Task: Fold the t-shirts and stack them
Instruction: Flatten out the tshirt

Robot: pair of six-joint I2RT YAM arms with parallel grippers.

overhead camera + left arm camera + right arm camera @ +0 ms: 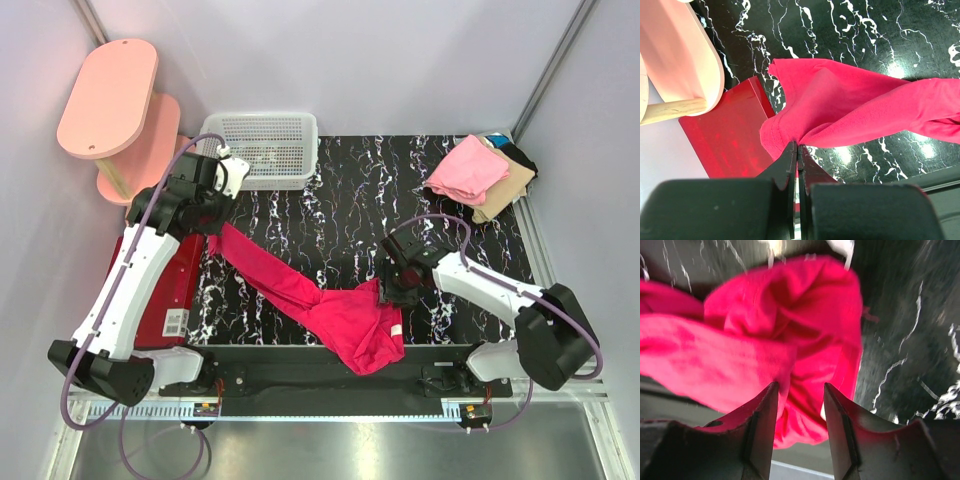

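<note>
The magenta-red t-shirt (340, 310) lies stretched and twisted across the black marbled table (340, 190), from upper left to a bunched heap at the near edge. My left gripper (212, 236) is shut on its upper-left end, seen pinched in the left wrist view (797, 146) with the cloth (855, 107) trailing right. My right gripper (392, 292) is open just right of the heap; in the right wrist view (800, 390) the bunched shirt (765, 340) lies beyond its spread fingers. Folded light pink (465, 168), tan (505, 190) and black/teal (515, 152) shirts are stacked at the far right.
A white mesh basket (262, 150) stands at the back left. A pink two-tier stand (110, 100) is beyond the table's left corner. A dark red box (165, 290) lies under the left arm, also in the left wrist view (725, 135).
</note>
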